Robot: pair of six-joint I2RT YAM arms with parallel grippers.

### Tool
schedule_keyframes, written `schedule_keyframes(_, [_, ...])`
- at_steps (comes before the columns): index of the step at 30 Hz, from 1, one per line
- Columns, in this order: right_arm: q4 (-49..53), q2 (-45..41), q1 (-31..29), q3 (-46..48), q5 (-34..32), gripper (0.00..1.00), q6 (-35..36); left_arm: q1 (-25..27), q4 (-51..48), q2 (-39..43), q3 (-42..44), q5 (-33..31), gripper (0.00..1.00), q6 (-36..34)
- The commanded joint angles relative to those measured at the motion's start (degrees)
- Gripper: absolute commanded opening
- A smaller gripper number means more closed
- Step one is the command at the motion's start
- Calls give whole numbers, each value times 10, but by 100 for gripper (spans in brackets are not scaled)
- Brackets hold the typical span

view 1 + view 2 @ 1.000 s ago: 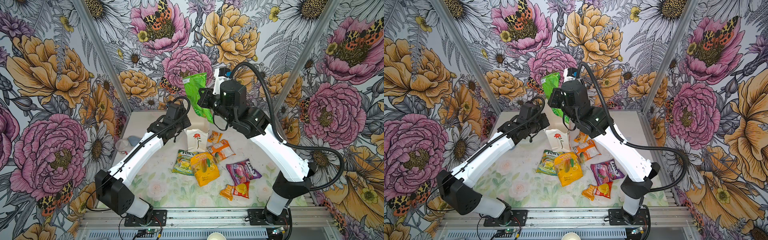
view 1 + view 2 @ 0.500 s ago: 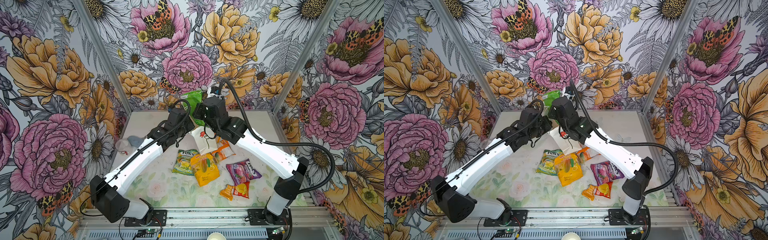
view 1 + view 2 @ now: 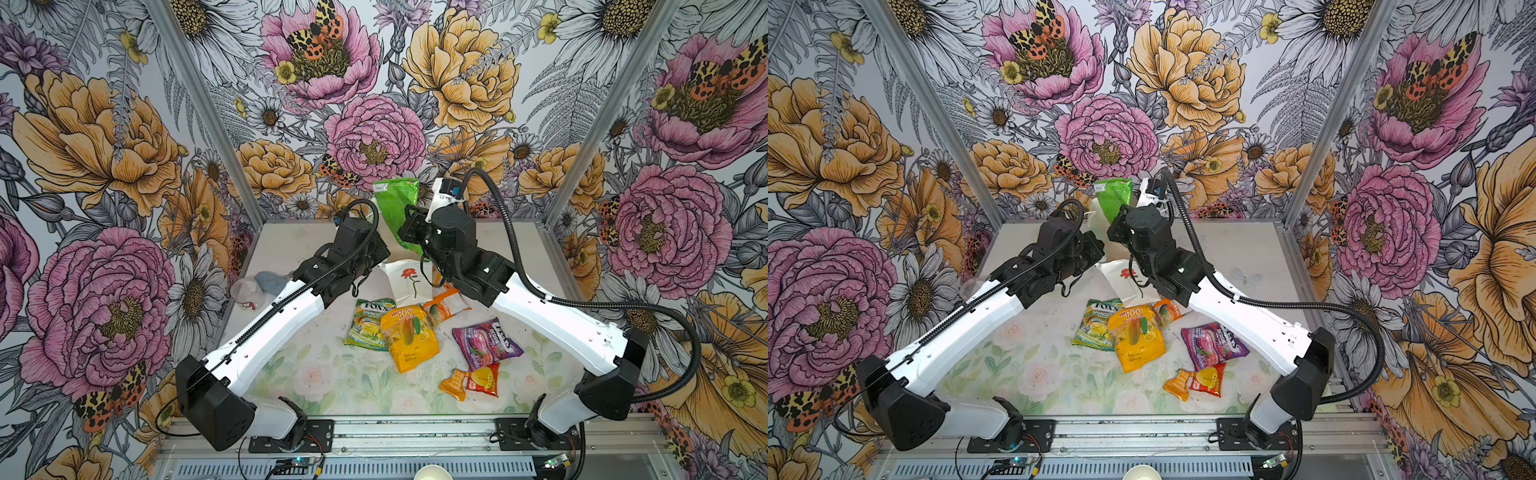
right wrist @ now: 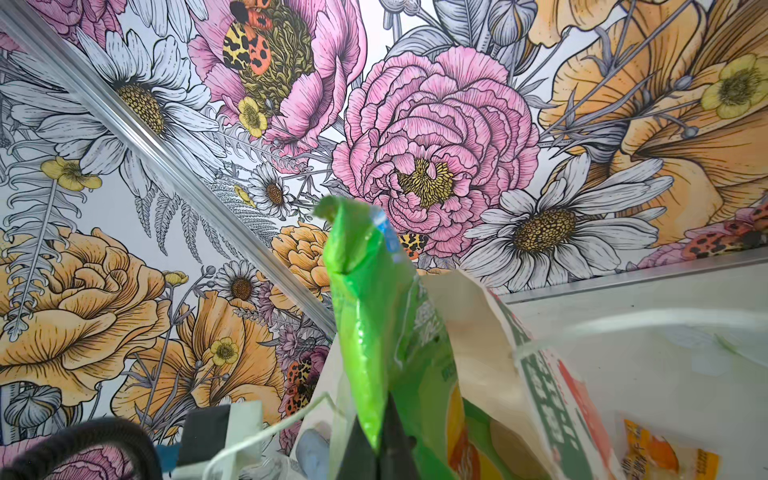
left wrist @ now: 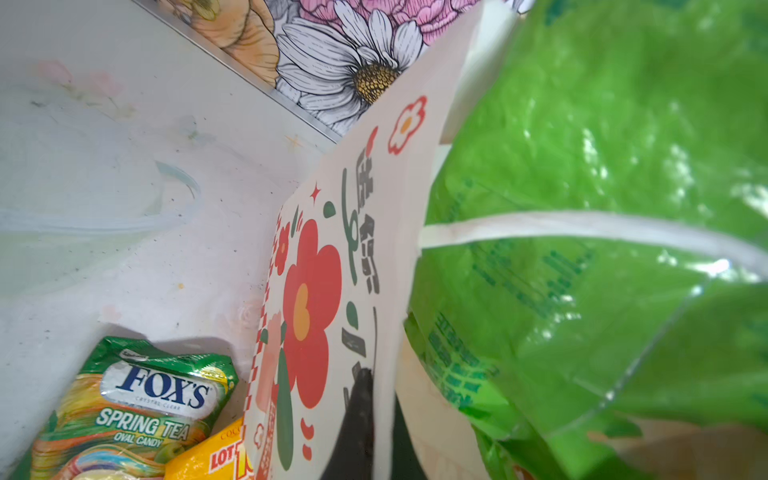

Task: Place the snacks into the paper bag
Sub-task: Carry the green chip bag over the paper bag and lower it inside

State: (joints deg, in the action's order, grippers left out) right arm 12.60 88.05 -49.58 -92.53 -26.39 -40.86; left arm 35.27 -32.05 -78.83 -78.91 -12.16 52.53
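Lower than a second ago, the green packet (image 3: 392, 203) is hanging at upper centre in both top views, its lower end at the mouth of the bag (image 3: 405, 282). We are clamping it in the fully closed right claw (image 4: 376, 451). Our left claw (image 5: 380, 415), also closed, is pinching the bag's wall. Other snacks (image 3: 411, 336) are lying at centre.

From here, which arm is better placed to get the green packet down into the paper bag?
Right. The right fingers clamp the green packet, whose lower end sits at the paper bag mouth. The left fingers pinch the bag's wall, so that arm looks occupied.
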Motion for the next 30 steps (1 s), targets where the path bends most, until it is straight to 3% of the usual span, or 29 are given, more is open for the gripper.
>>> schedule_keyframes(1, [-33,-43,-16,53,-16,0,-1,-5,1,6,-11,-47,0,-15])
schedule_keyframes(9, [-83,-81,-54,157,-102,0,-35,-1,-21,-11,-26,-99,0,-20])
schedule_keyframes(18, [-99,-86,-86,188,-223,0,-52,20,-57,-29,-63,-159,0,-45])
schedule_keyframes(24, [-102,-90,-99,198,-245,0,-43,24,-66,-44,-80,-165,0,-52])
schedule_keyframes(30, [-189,-87,-114,235,-218,0,-26,24,-73,-64,-96,-152,0,-58])
